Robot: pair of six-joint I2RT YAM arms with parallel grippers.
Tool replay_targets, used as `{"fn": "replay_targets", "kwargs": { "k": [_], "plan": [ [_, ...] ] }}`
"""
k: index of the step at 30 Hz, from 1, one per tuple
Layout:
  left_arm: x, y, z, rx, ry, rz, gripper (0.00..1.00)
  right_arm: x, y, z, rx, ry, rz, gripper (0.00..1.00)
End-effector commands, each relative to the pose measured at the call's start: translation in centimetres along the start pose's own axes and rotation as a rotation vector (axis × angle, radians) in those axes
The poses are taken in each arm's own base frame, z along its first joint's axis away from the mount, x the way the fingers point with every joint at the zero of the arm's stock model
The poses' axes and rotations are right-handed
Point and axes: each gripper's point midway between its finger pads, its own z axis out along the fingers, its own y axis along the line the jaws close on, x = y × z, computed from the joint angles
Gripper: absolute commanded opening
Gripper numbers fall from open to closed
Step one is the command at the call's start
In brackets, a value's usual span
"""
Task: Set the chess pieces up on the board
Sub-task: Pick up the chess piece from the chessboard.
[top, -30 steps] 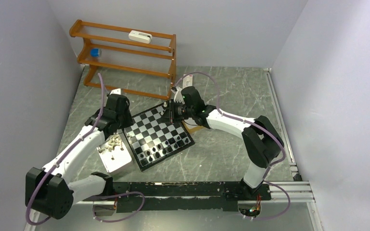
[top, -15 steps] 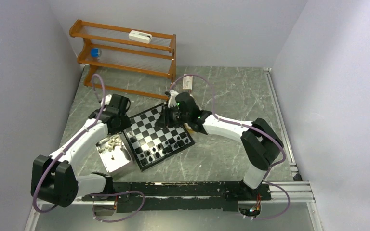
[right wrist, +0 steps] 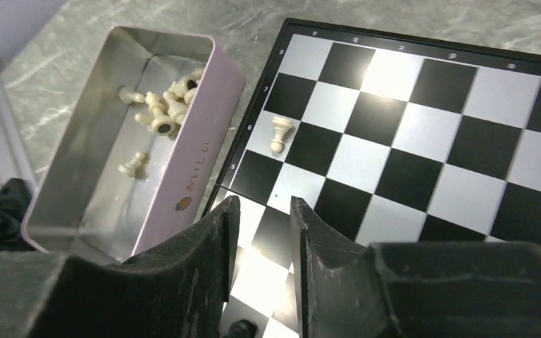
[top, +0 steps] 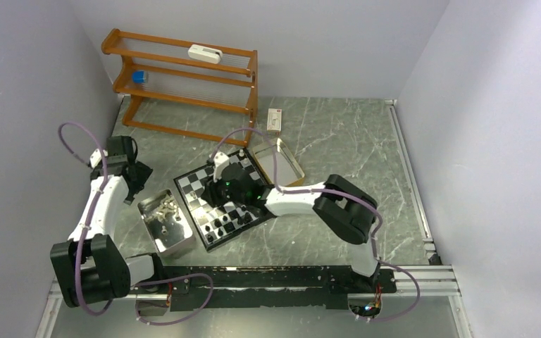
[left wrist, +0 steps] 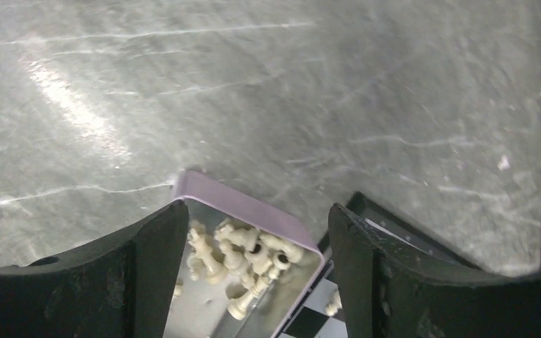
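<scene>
Surface [top: 338, 134]: grey, marbled stone look; it carries everything.
Board [top: 204, 211]: lies turned at the middle of the surface, with the right arm reaching across it.
Tray [top: 176, 239]: metal, just beside the board at its 9 o'clock side.
Left hand [left wrist: 250, 218]: released, jaws wide apart, grasping nothing; it hangs at 10 o'clock of the tray.
Right hand [right wrist: 262, 208]: above the board's 9 o'clock edge, jaws a little apart, nothing between them.
Chess pieces [right wrist: 162, 105]: cream ones heaped in the tray's far end; one cream pawn [right wrist: 280, 134] lies on the board at 9 o'clock of the right hand.
</scene>
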Motion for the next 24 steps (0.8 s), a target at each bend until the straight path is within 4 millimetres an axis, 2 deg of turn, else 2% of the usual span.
{"fn": "replay_targets", "kwargs": {
  "k": [1,5,10,18,24],
  "plan": [
    [-0.5,1.1,1.1,-0.004,0.026,-0.096,0.78,-1.1,0.5,2.5,0.055,-0.101,-0.121,0.37],
    [-1.5,1.8,1.1,-0.012,-0.004,-0.073,0.78,0.0,0.6,4.2,0.098,-0.093,-0.186,0.39],
    [-1.4,1.8,1.0,0.009,-0.003,-0.054,0.75,1.1,0.8,5.7,0.139,-0.078,-0.257,0.40],
    [-0.6,1.4,1.0,0.048,0.034,-0.027,0.72,3.1,-0.3,7.1,0.185,-0.045,-0.330,0.40],
    [-0.4,1.1,0.5,0.069,0.050,-0.014,0.72,4.1,-0.4,7.6,0.200,-0.031,-0.406,0.35]
  ]
}}
